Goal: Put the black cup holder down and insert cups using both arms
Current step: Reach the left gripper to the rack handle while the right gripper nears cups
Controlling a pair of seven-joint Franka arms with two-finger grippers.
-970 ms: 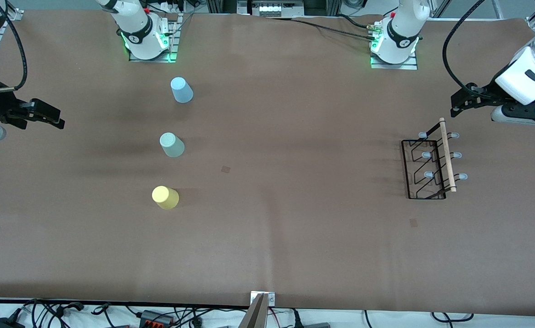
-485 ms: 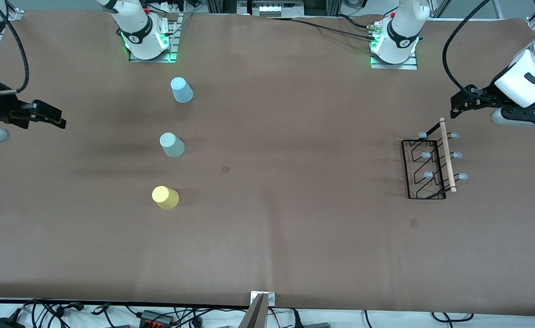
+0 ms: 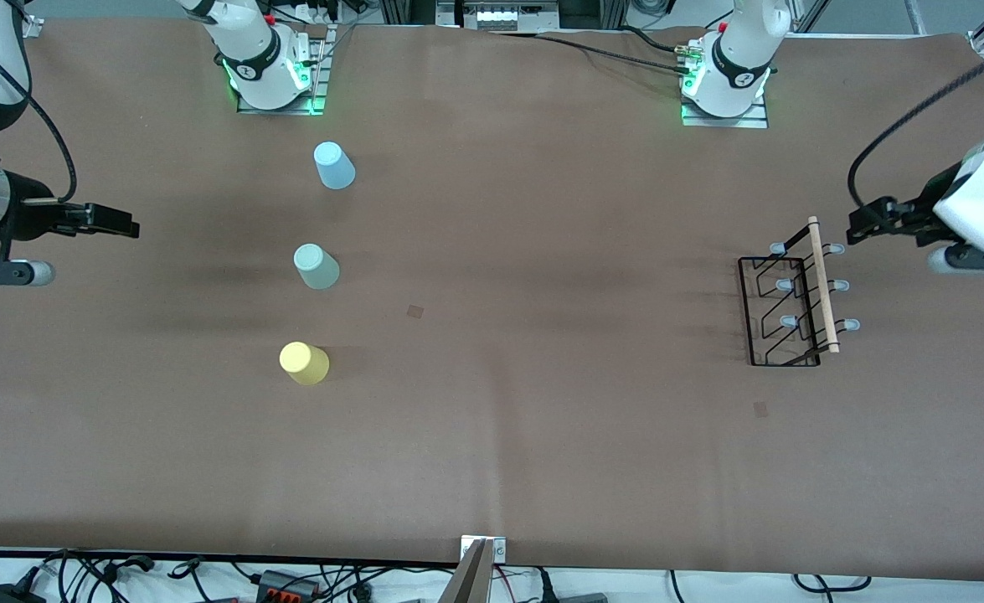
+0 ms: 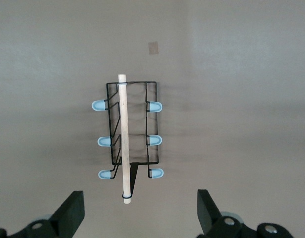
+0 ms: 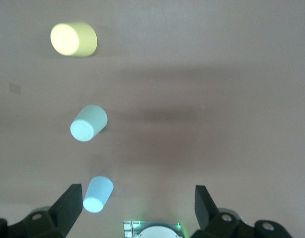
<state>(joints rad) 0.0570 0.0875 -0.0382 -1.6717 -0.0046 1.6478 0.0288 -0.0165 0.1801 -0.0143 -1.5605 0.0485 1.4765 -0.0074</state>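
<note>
The black cup holder [image 3: 789,306] stands on the table toward the left arm's end, its wooden rod [image 3: 823,285] on top. In the left wrist view the cup holder [image 4: 130,134] lies just ahead of the wide open left gripper [image 4: 141,208]. My left gripper [image 3: 864,226] hangs over the table beside the rod's end, touching nothing. Three cups stand in a row: light blue [image 3: 334,166], pale grey-green [image 3: 316,267], yellow [image 3: 304,363]. My right gripper [image 3: 123,226] is open and empty, over the table well apart from them. Its wrist view shows the yellow [image 5: 73,38], grey-green [image 5: 89,123] and blue [image 5: 98,194] cups.
Both arm bases [image 3: 270,71] [image 3: 726,84] stand at the table's edge farthest from the front camera. Brown paper covers the table [image 3: 542,419]. Cables lie along the edge nearest the camera [image 3: 291,582]. Two small dark marks [image 3: 415,311] [image 3: 760,409] show on the paper.
The left gripper has swung closer to the cup holder's rod end. The right gripper has shifted a little toward the cups. Cups and holder have not moved.
</note>
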